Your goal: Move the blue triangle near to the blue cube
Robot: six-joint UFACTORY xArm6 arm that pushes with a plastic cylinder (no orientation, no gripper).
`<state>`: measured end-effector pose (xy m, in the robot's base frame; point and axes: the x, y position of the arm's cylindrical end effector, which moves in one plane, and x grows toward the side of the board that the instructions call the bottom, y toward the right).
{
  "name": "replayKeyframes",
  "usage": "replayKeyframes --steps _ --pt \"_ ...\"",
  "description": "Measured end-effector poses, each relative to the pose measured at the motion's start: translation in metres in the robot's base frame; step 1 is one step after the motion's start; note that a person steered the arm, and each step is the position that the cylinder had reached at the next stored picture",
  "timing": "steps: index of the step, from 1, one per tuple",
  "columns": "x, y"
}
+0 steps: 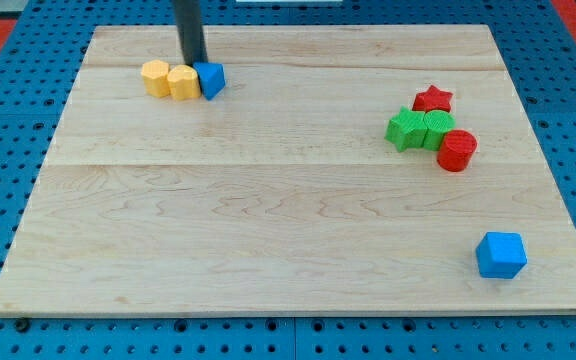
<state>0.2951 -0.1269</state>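
The blue triangle (211,79) lies near the view's top left of the wooden board (268,200), touching the right side of two yellow blocks. The blue cube (500,254) sits alone at the view's bottom right, far from the triangle. My tip (195,62) stands just above and slightly left of the blue triangle, at its top edge, where the triangle meets the nearer yellow block.
Two yellow blocks (156,77) (182,82) sit side by side left of the triangle. At the view's right a cluster holds a red star (433,99), a green star (405,130), a green block (436,129) and a red cylinder (457,151).
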Motion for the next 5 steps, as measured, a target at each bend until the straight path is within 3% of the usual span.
replayKeyframes --steps 1,2,3,4,5 --pt "0.047 0.049" --pt "0.033 0.038" --pt "0.063 0.069" --pt "0.090 0.139" --pt "0.066 0.149"
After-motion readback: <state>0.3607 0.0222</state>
